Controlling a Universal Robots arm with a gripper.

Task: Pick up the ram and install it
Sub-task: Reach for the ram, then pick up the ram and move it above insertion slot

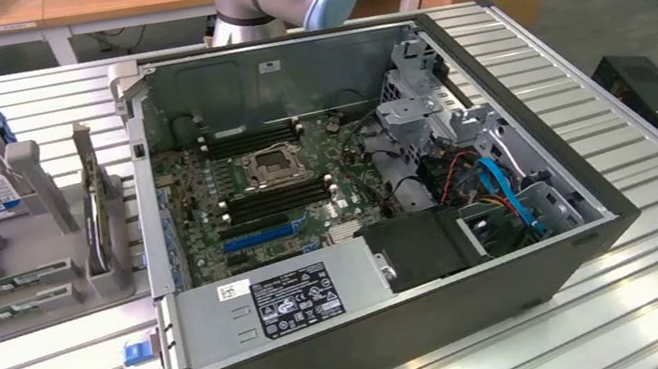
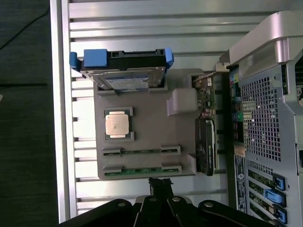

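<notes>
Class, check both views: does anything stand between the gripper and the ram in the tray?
Nothing visible does. The gripper, shut, hangs above the tray, and both ram sticks lie uncovered in their slots.

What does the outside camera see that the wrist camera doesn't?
Exterior view: the motherboard and power supply inside the open case. Wrist view: the case's vented back panel. Both: the grey tray beside the case, holding the hard drive, the processor and two sticks of ram.
</notes>
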